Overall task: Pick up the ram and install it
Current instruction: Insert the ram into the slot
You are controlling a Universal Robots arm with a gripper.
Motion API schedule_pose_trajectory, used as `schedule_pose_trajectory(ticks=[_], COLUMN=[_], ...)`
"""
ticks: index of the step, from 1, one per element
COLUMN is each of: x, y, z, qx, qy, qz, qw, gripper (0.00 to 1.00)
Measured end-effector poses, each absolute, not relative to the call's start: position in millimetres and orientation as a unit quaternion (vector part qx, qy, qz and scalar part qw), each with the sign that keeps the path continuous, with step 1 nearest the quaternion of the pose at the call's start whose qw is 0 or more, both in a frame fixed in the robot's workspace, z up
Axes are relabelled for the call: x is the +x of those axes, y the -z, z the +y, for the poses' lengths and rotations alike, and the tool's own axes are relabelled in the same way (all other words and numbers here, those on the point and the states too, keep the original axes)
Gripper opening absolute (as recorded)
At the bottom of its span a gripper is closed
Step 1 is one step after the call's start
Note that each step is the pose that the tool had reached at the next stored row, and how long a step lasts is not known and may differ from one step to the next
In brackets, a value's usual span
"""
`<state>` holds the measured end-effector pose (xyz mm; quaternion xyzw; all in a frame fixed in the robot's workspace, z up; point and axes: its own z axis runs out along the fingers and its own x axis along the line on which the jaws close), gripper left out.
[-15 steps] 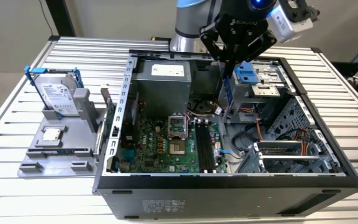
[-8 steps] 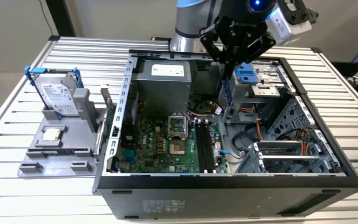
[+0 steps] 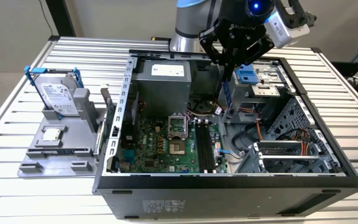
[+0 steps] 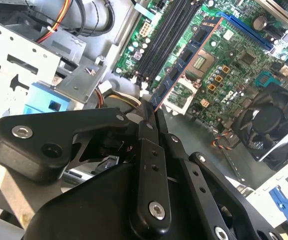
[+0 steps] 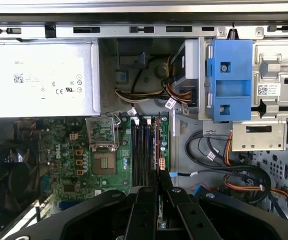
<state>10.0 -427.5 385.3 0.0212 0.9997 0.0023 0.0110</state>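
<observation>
Blue ram clamped between black fingers, hanging upright above motherboard slots, not yet seated.

You see the open case across the centre and right of the exterior view, on the table. Inside it, the motherboard lies at lower centre, with the slots along its right side and the power supply behind. The ram hangs from the gripper (pinched between its fingers) at upper centre, over the case interior. At far left, outside the case, the hard drive stands on a holder.
</observation>
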Motion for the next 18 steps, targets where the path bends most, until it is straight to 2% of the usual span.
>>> schedule_pose_trajectory(ticks=[7, 12, 18], x=[10.1, 11.5, 12.3], y=[-384.8, -381.7, -376.6], z=[-427.5, -427.5, -427.5], qx=[0.021, 0.021, 0.021], qy=[-0.002, -0.002, -0.002], qz=[1.0, 1.0, 1.0], qw=[0.011, 0.003, 0.003], gripper=[0.0, 0.0, 0.0])
